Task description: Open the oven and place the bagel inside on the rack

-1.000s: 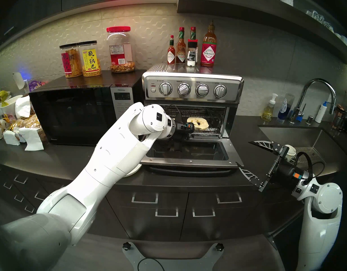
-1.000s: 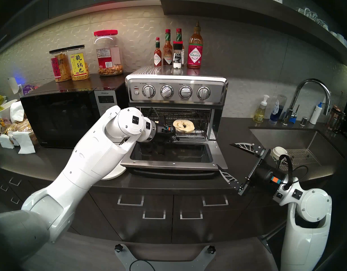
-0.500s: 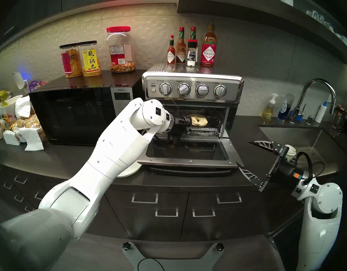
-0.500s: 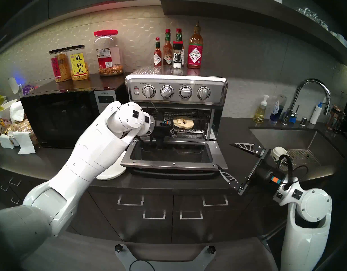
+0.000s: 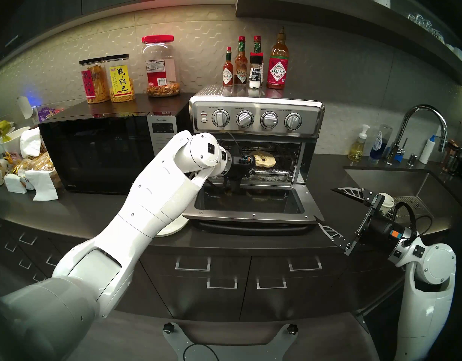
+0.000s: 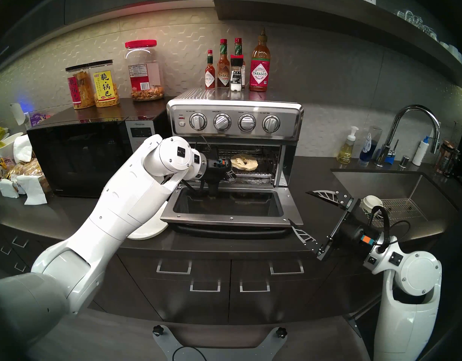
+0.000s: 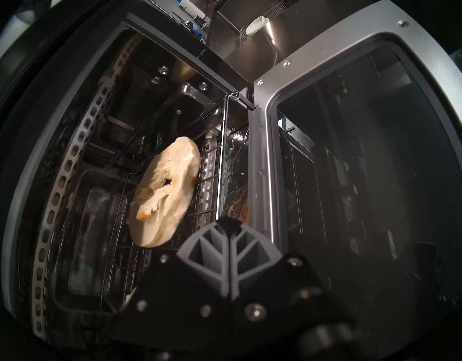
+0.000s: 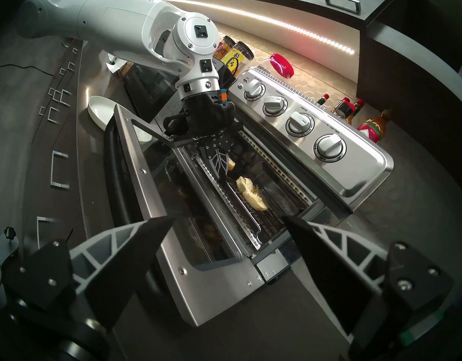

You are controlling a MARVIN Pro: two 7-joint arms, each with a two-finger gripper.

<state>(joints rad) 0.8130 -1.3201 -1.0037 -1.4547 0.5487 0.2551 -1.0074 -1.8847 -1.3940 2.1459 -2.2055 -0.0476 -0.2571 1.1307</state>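
The stainless oven (image 5: 256, 118) stands open, its glass door (image 5: 250, 209) folded down flat. One pale bagel half (image 5: 264, 159) lies on the wire rack (image 7: 115, 222) in the right part of the cavity; it also shows in the left wrist view (image 7: 164, 193) and the right wrist view (image 8: 252, 193). My left gripper (image 7: 228, 222) is shut and empty in the oven mouth, just left of that half. A second pale piece (image 8: 231, 164) peeks out beside its fingers, mostly hidden. My right gripper (image 5: 323, 203) is open and empty, off the door's right corner.
A foil-lined tray (image 5: 271, 176) sits under the rack. A white plate (image 5: 172, 227) lies left of the door, under my left arm. A black microwave (image 5: 99, 154) stands to the left. Sauce bottles (image 5: 276, 63) stand on the oven. The sink (image 5: 396, 183) holds a paper cup (image 5: 386, 200).
My left gripper has moved up and deeper into the oven. The bagel half went from tilted at the rack's front to lying flat further back. The right arm has not moved.
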